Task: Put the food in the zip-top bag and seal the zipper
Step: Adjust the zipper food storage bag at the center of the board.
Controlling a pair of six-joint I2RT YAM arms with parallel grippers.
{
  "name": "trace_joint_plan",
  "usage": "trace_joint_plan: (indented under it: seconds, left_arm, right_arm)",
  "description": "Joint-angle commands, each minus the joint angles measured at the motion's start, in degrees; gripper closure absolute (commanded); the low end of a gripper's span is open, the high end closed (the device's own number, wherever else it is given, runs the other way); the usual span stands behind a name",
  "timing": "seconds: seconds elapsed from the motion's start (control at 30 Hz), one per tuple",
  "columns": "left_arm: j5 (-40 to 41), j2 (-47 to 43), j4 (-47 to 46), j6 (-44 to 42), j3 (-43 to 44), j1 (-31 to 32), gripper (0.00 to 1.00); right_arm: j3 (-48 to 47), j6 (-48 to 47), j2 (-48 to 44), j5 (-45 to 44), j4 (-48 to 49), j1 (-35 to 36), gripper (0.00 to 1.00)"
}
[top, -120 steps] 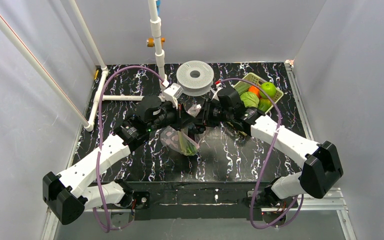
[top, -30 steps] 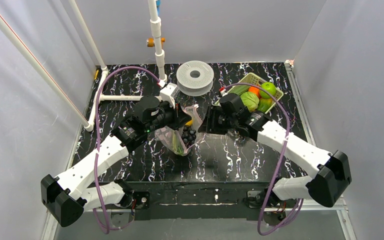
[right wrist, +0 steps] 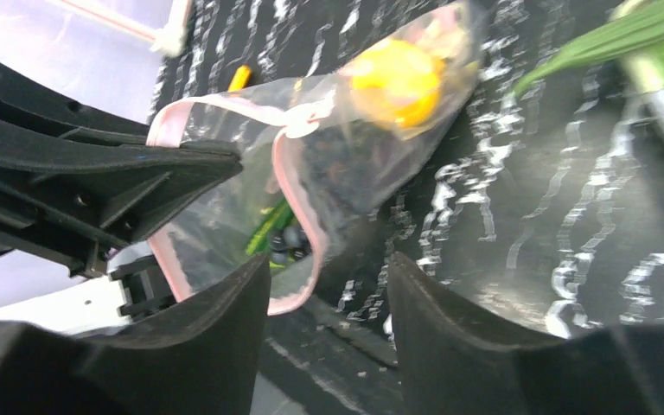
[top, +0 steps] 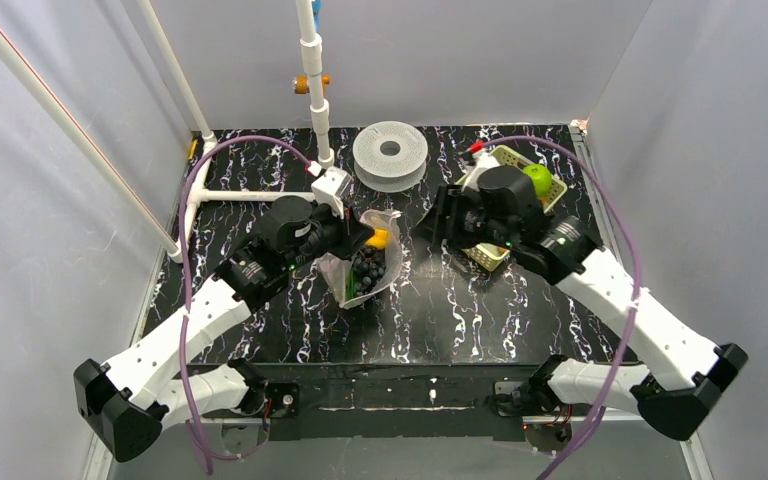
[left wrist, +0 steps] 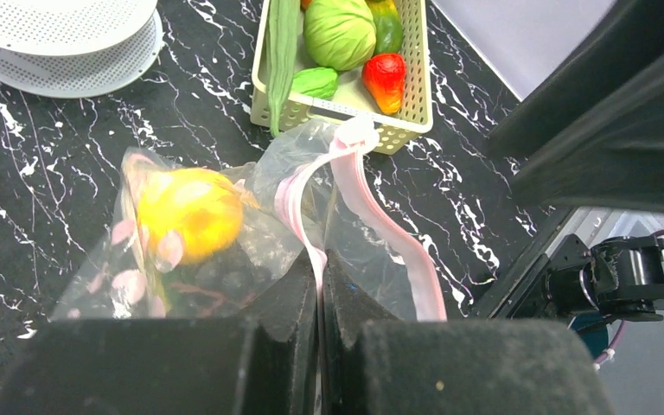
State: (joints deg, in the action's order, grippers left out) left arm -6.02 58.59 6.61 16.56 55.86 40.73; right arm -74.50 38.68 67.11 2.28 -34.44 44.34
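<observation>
The zip-top bag hangs from my left gripper, which is shut on the pink zipper at the bag's mouth. Inside the bag I see a yellow piece, a dark purple piece and a green piece. The mouth gapes toward my right gripper, which is open, holds nothing and hovers to the right of the bag. More food lies in the basket: a pale green head, a long stalk and a small green piece.
The right arm covers much of the yellow-green basket at the back right; a bright green apple shows beside it. A red piece lies in the basket too. A white spool and white pipes stand at the back.
My right gripper has drawn back from the bag's mouth to the right, short of the basket. The dark purple piece now lies in the bag. The left gripper still holds the zipper.
</observation>
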Motion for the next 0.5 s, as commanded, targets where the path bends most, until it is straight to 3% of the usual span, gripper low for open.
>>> trace_joint_plan:
  seconds: [0.0, 0.2, 0.47]
  left_arm:
    - [0.1, 0.2, -0.9, 0.4, 1.1, 0.1, 1.00]
    - [-1.7, 1.2, -0.6, 1.1, 1.8, 0.1, 1.00]
    - [-2.2, 1.2, -0.6, 1.4, 1.9, 0.1, 1.00]
  right_arm:
    - [-4.4, -5.6, -5.7, -15.7, -6.2, -1.3, 0.37]
    - [1.3, -8.4, -11.5, -26.0, -4.7, -5.7, 0.17]
    - [8.0, -5.9, -7.3, -22.6, -0.2, -18.8, 0.06]
